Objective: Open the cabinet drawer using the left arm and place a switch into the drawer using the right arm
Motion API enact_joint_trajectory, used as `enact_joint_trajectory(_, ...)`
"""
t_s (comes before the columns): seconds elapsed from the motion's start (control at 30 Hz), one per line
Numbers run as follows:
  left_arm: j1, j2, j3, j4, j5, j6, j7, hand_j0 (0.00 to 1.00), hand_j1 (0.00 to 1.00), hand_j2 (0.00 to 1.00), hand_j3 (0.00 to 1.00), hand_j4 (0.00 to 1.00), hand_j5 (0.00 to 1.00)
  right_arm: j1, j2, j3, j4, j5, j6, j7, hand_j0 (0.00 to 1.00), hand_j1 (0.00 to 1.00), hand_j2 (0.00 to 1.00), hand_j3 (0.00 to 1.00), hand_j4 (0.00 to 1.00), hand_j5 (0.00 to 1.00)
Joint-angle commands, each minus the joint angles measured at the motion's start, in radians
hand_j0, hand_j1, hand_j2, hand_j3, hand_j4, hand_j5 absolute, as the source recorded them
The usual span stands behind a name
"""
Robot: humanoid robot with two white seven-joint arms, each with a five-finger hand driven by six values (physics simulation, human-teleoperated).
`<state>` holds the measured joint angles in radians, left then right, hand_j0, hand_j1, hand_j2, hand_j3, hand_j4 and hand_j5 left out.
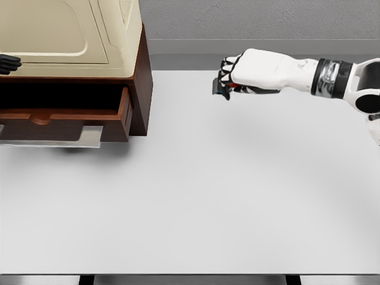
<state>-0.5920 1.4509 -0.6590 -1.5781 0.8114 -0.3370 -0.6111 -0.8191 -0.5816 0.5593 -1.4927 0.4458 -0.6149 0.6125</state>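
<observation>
Your drawer (65, 116) is already pulled out of the cabinet (71, 35), so you're on the carrying step. Your right hand (228, 80) is curled around the switch (221, 89), above the table (196, 196) and well apart from the drawer. Your left hand (9, 62) rests at the cabinet's left edge; its fingers I cannot tell. Next, bring the switch leftward over the drawer's opening. The table is plain white, with a grey wall behind.

no readable text, no labels, no brands, no numbers, no signs
</observation>
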Motion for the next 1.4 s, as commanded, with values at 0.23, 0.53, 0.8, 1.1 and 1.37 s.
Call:
enact_joint_trajectory(0.23,0.000,0.002,0.001,0.000,0.006,0.001,0.000,1.00,1.00,1.00,1.00,1.00,1.00,-0.083,0.137,0.116,-0.001,0.001,0.004,-0.002,0.32,0.32,0.32,0.32,0.32,0.32)
enact_joint_trajectory(0.53,0.000,0.002,0.001,0.000,0.006,0.001,0.000,1.00,1.00,1.00,1.00,1.00,1.00,-0.149,0.210,0.142,-0.003,0.007,0.004,-0.002,0.33,0.33,0.33,0.33,0.33,0.33)
enact_joint_trajectory(0.8,0.000,0.002,0.002,0.000,0.006,0.001,0.000,1.00,1.00,1.00,1.00,1.00,1.00,-0.206,0.275,0.240,-0.012,0.008,0.004,-0.002,0.33,0.33,0.33,0.33,0.33,0.33)
enact_joint_trajectory(1.1,0.000,0.003,0.002,-0.002,0.006,-0.001,0.000,1.00,1.00,1.00,1.00,1.00,1.00,-0.250,0.278,0.238,-0.047,0.005,0.004,-0.002,0.34,0.34,0.34,0.34,0.34,0.34)
enact_joint_trajectory(1.37,0.000,0.003,0.002,-0.003,0.003,-0.001,0.000,1.00,1.00,1.00,1.00,1.00,1.00,-0.298,0.404,0.303,0.089,0.007,0.004,-0.002,0.33,0.33,0.33,0.33,0.33,0.33)
